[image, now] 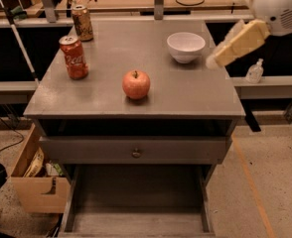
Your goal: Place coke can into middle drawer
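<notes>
The coke can (74,57), red with white script and a silver top, stands upright on the left of the grey cabinet top (195,90). The middle drawer (136,221) is pulled out low at the front, a wide grey tray with a bare floor. My gripper (213,61) is at the end of a cream arm link that comes in from the upper right. It hovers above the right side of the cabinet top, just right of the white bowl and far from the coke can.
A brown-gold can (82,23) stands behind the coke can. A red apple (136,84) sits mid-top and a white bowl (185,46) at the back right. A grey front panel with a brass knob (136,152) sits above the tray. A cardboard box (34,182) is on the floor at left.
</notes>
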`<act>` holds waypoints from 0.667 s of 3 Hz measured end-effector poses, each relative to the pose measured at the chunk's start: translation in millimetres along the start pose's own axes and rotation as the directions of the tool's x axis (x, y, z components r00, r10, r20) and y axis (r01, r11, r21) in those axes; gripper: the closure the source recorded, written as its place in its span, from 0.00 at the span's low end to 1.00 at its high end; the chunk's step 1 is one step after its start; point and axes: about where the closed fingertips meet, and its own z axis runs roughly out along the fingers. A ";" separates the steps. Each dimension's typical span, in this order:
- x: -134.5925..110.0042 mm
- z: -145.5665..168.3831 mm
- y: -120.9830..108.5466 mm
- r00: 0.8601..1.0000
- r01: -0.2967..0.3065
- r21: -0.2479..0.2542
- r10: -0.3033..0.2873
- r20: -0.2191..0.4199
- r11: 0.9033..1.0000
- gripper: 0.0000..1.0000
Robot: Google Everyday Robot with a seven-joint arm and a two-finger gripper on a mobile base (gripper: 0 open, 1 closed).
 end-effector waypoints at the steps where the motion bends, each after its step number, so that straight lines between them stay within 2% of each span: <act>1: -59.0 37.5 -2.0 0.954 -0.006 -0.028 0.014 0.299 1.000 0.00; 2: -107.7 58.3 9.3 0.879 -0.039 -0.080 0.072 0.471 0.996 0.00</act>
